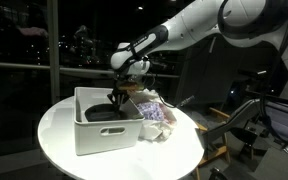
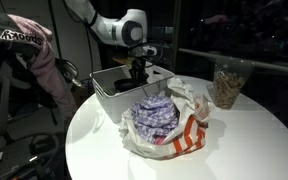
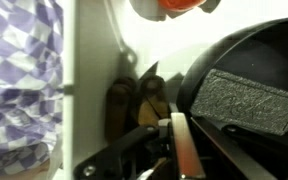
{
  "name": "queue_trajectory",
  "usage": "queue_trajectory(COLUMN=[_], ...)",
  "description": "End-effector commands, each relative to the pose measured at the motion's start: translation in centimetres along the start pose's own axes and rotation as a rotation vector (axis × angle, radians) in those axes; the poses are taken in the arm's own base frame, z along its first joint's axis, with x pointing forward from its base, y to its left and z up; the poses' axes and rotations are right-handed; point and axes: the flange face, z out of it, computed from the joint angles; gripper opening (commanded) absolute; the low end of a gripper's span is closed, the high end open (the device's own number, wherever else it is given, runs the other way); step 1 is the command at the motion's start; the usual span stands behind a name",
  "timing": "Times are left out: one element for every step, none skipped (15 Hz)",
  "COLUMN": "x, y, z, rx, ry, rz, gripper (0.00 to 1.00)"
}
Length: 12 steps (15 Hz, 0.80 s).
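The claw [image 1: 117,95] hangs inside the white rectangular plastic tub [image 1: 104,137] on the round white worktop [image 1: 56,125], jaws closed on the rim of a black round dish. A crumpled purple-checked cloth [image 2: 154,115] sits near, outside the tub.

A round white table [image 1: 56,138] carries everything here, its top plain in both exterior views. A white bin [image 1: 104,135] sits flat on it. Just beside the bin lies a crumpled heap: a purple-checked cloth [image 2: 154,118] bundled with an orange-and-white wrapper [image 2: 190,138]. A clear cup [image 2: 227,85] of brownish bits stands near the table's edge, apart from the heap
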Motion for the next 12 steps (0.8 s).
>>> queue_trajectory(x=[-0.3, -0.5, -0.6, -0.9, -1.1, -1.4, -1.7, -2.1, -2.6, -3.0, -3.4, -3.9], y=[1.2, 1.4, 1.5, 1.5, 1.5, 1.5, 1.6, 1.8, 2.3, 2.7, 3.3, 4.0], z=[-3.9, -4.9, -5.8, -7.1, -8.2, -9.4, -10.5, -11.5, -12.4, -13.2, -13.9, -14.5], rx=[-0.078, -0.096, -0.106, -0.107, -0.103, -0.103, -0.105, -0.113, -0.123, -0.130, -0.135, -0.138], ry=[-0.008, -0.005, 0.001, 0.008, 0.017, 0.025, 0.022, 0.016, -0.002, -0.012, -0.030, -0.047], rz=[-0.026, -0.038, -0.048, -0.060, -0.068, -0.075, -0.077, -0.078, -0.065, -0.058, -0.041, -0.031], gripper=[0.02, 0.02, 0.02, 0.01, 0.01, 0.01, 0.01, 0.01, 0.01, 0.01, 0.01, 0.01])
